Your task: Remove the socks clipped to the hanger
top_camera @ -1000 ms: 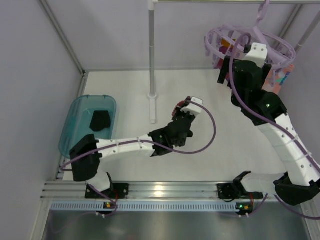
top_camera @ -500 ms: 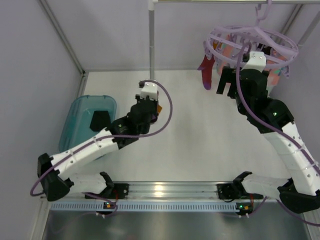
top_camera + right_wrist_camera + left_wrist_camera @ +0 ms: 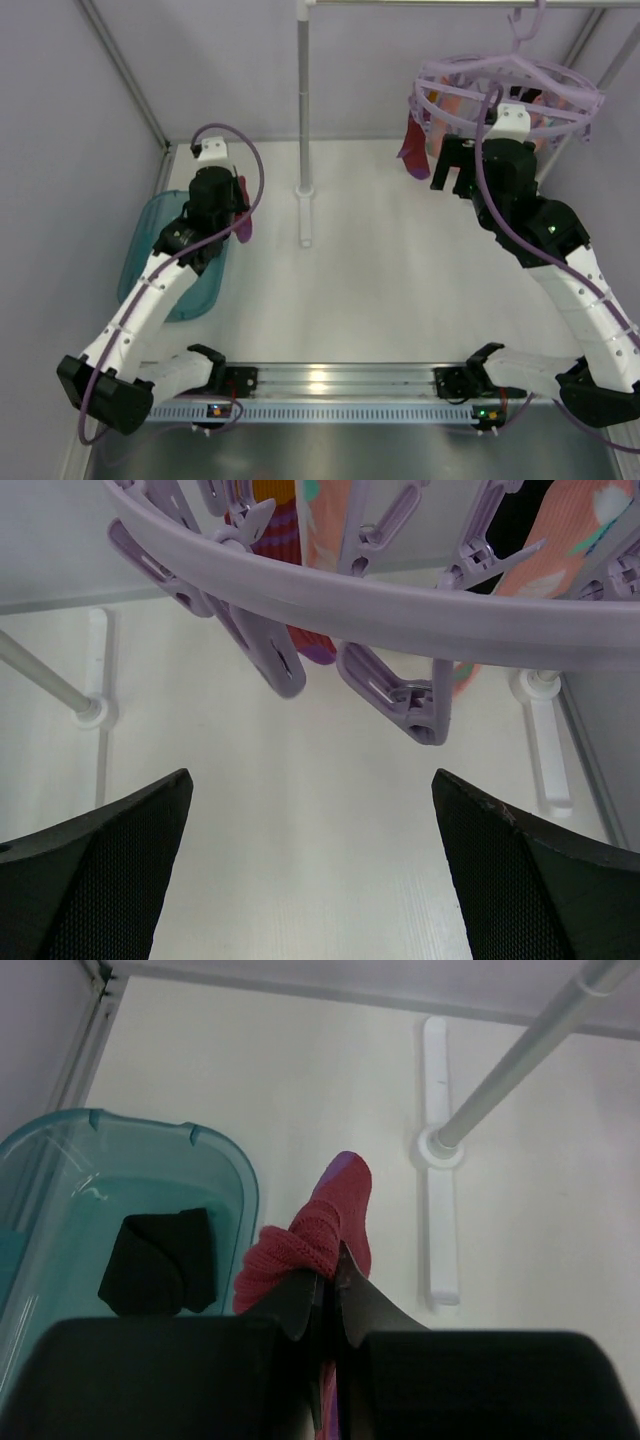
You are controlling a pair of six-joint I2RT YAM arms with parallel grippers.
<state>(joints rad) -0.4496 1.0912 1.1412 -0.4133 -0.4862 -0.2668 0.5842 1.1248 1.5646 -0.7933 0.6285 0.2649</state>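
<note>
While the left pincer (image 3: 331,1270) is pressed shut on a magenta-red sock (image 3: 330,1225), that sock hangs limp below the fingers, toe w/ a purple tip pointing away, just beside the right rim of the teal tub (image 3: 60,1220) and over bare counter (image 3: 400,280); can't tell if it touches anything. Inside the tub lies a black sock (image 3: 160,1265), crumpled, near the side closest to the held one. The white pole (image 3: 520,1060) stands just right of the left pincer, its flat foot on the counter. Right pincer (image 3: 310,810) is spread wide w/ nothing between the fingers, sitting under the near-left part of the hanger (image 3: 400,615), apart from it. The hanger is up at the far right, hooked on the top rail, ring approx level, lilac pegs (image 3: 425,705) dangling from it; the two nearest the right pincer are empty. Clipped on it: an orange sock w/ purple stripes (image 3: 275,510), a salmon pink sock (image 3: 330,520) beside it, another salmon pink one (image 3: 570,530) further right. From above, a magenta sock (image 3: 412,150) droops off the ring's left edge, just left of the right pincer.
</note>
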